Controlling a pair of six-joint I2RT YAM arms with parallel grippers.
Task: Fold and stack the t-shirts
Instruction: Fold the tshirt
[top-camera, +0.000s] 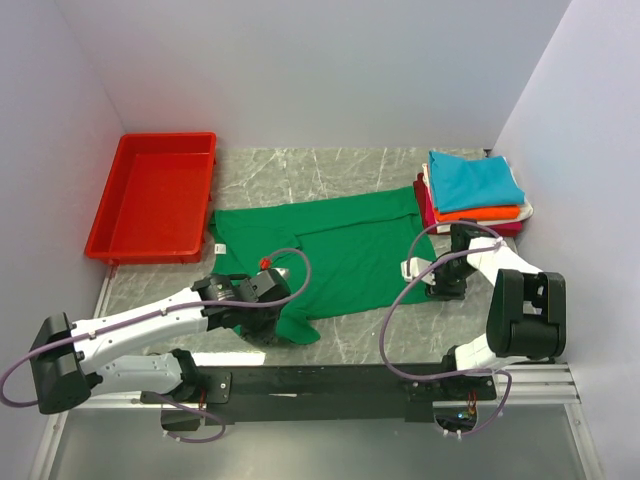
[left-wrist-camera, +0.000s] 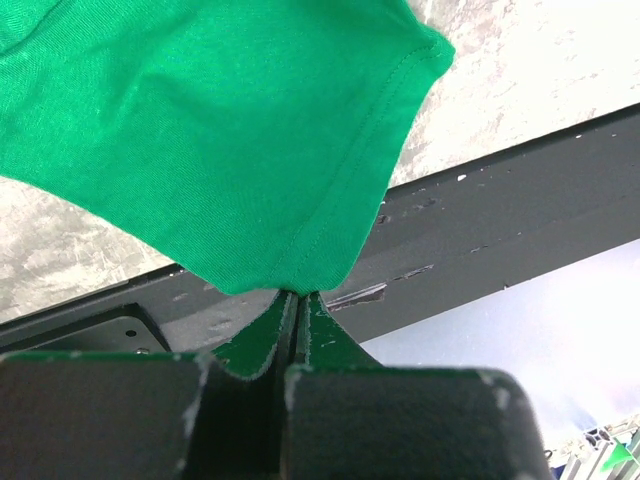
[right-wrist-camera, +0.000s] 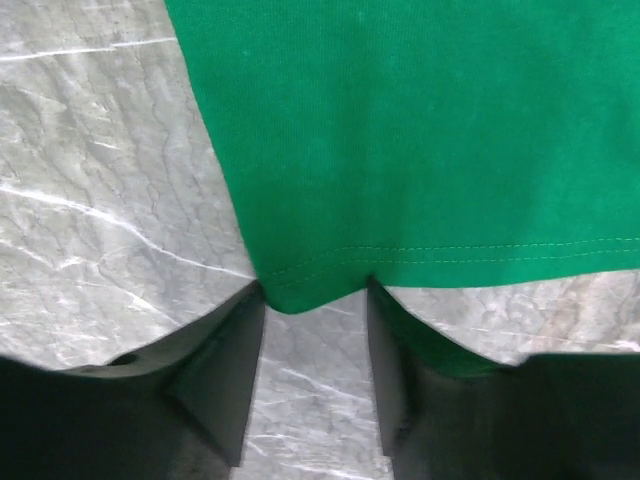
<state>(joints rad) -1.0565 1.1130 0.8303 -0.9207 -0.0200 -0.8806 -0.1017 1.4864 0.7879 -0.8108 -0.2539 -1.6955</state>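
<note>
Corner of green shirt (top-camera: 340, 255) clenched in left claw (left-wrist-camera: 297, 297); right claw (right-wrist-camera: 315, 292) parted, straddling hem edge.

Marble table (top-camera: 300, 175): green t-shirt (top-camera: 340, 250), folded stack (top-camera: 475, 185), red tray (top-camera: 155, 200)

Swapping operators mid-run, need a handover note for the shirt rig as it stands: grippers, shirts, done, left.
Left gripper: shut on a stitched corner of the green t-shirt, by the near table edge.
Right gripper: open, jaws either side of a hem corner on the shirt's right side, not clamped.
Shirts: the green one is spread mid-table, not fully folded. The folded stack sits far right, teal on top, then orange, white and red.
Done: four shirts folded and stacked.
Left: close the right gripper on its corner, fold the green shirt, add it to the stack.
</note>
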